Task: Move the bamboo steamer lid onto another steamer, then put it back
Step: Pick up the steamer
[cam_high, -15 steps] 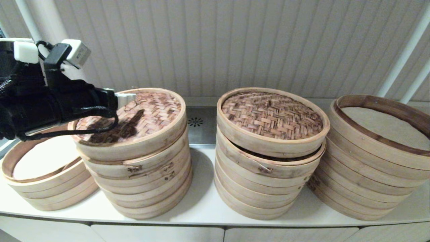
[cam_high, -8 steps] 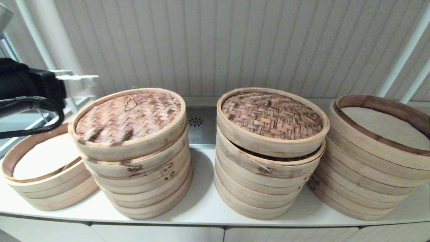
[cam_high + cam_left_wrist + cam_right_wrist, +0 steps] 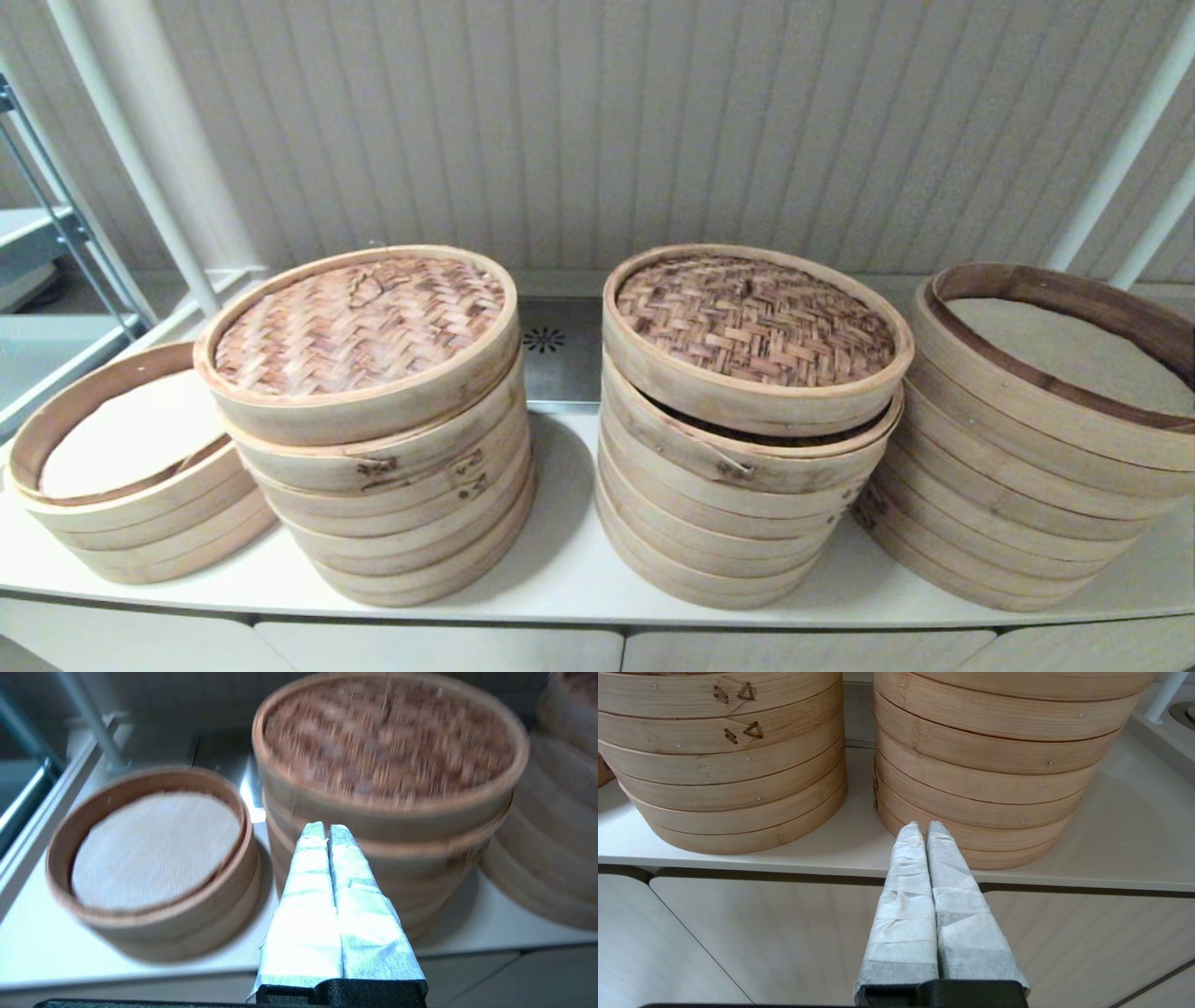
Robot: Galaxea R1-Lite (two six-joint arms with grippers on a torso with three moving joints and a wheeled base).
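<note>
A woven bamboo lid (image 3: 359,322) tops the second steamer stack from the left (image 3: 401,485). A second woven lid (image 3: 752,317) sits slightly askew on the third stack (image 3: 738,504). The low far-left steamer (image 3: 121,467) and the far-right stack (image 3: 1046,439) are uncovered. Neither arm shows in the head view. My left gripper (image 3: 326,829) is shut and empty, held in front of the lidded stack (image 3: 387,765) beside the open steamer (image 3: 154,854). My right gripper (image 3: 923,828) is shut and empty, low at the counter's front edge.
The stacks stand in a row on a white counter (image 3: 560,569) with cabinet fronts (image 3: 784,933) below. A metal vent plate (image 3: 557,350) lies behind them. A metal shelf frame (image 3: 56,243) stands at the far left and white posts (image 3: 1120,159) at the right.
My left arm has pulled away from above the left lid, going left and out of the head view. The lid stays on its stack.
</note>
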